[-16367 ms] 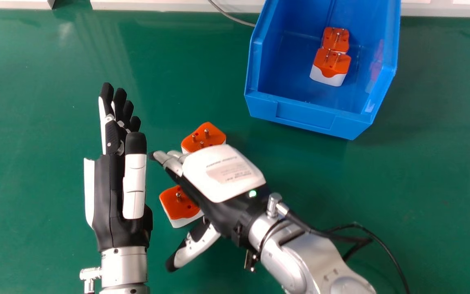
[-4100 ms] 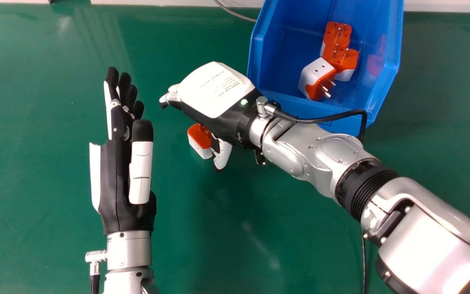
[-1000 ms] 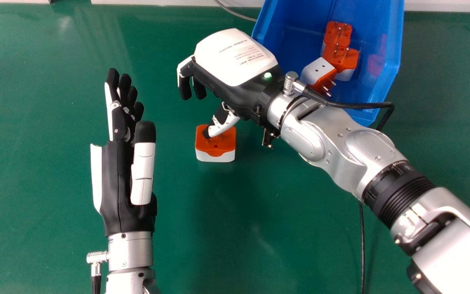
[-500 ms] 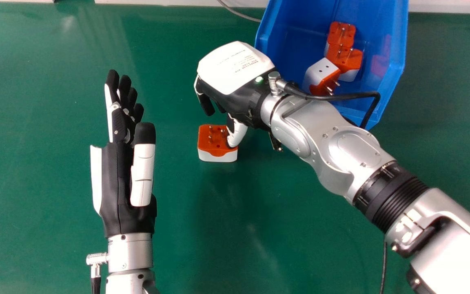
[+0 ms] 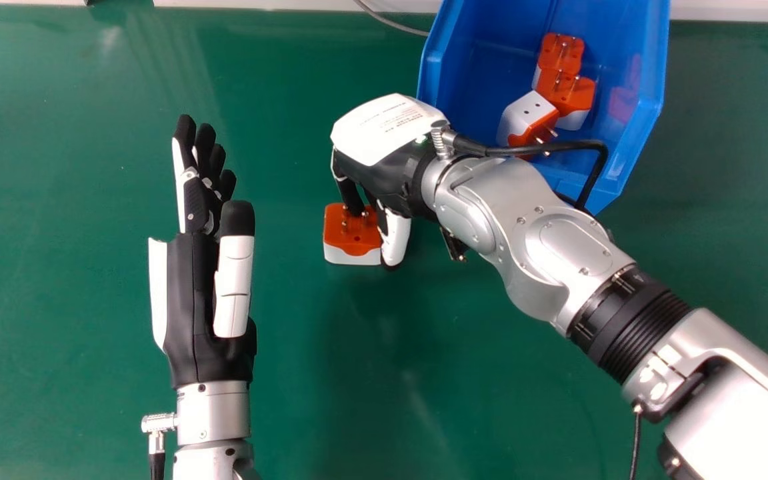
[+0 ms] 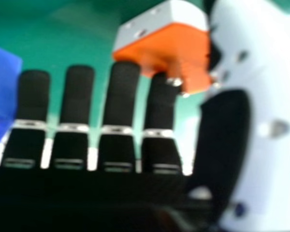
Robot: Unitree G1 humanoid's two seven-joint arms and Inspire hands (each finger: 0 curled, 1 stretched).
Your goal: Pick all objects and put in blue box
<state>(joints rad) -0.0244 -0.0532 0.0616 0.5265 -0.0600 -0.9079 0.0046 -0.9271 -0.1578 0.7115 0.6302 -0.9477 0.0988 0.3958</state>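
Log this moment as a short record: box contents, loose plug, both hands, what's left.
box: blue
in box: two plugs prongs up, one plug tipped on its side
loose plug: on green table, prongs up
right hand: over loose plug, grip unconfirmed
left hand: open, holding nothing
remaining: one visible plug to box

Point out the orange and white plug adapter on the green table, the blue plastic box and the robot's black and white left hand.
Plug adapter on the table [image 5: 357, 245], head view: orange pin face.
Blue box [image 5: 491, 77], head view: bare inner floor.
Left hand [image 5: 232, 287], head view: white part of thumb.
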